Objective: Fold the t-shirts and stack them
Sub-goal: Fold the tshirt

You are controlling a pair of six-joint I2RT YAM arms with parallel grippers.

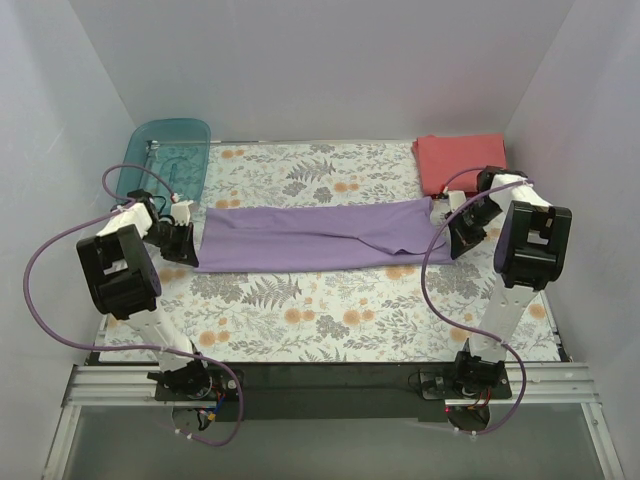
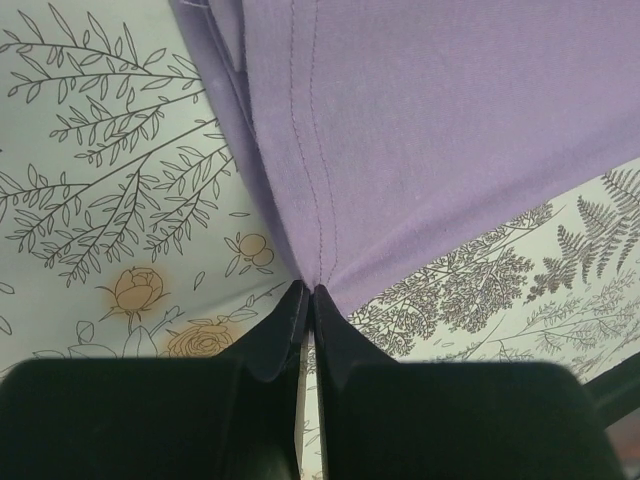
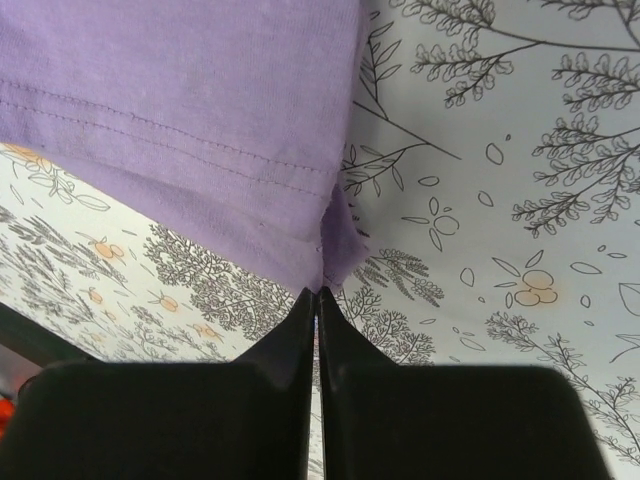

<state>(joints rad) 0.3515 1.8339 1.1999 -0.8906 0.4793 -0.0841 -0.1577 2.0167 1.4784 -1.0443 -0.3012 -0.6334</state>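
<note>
The lavender-purple t-shirt [image 1: 310,237] lies folded into a long band across the middle of the flowered cloth. My left gripper [image 1: 187,250] is shut on its near left corner; in the left wrist view the stitched hem of the purple t-shirt [image 2: 440,130] runs down into the closed left gripper [image 2: 309,291]. My right gripper [image 1: 456,243] is shut on the near right corner, and the right wrist view shows the purple t-shirt [image 3: 180,100] pinched at the right gripper [image 3: 318,292]. The coral-red t-shirt [image 1: 462,162] lies folded at the back right.
A teal translucent bin [image 1: 167,155] sits at the back left corner. Grey walls close in the table on the left, back and right. The flowered tablecloth [image 1: 330,310] spreads in front of the purple shirt up to the arm bases.
</note>
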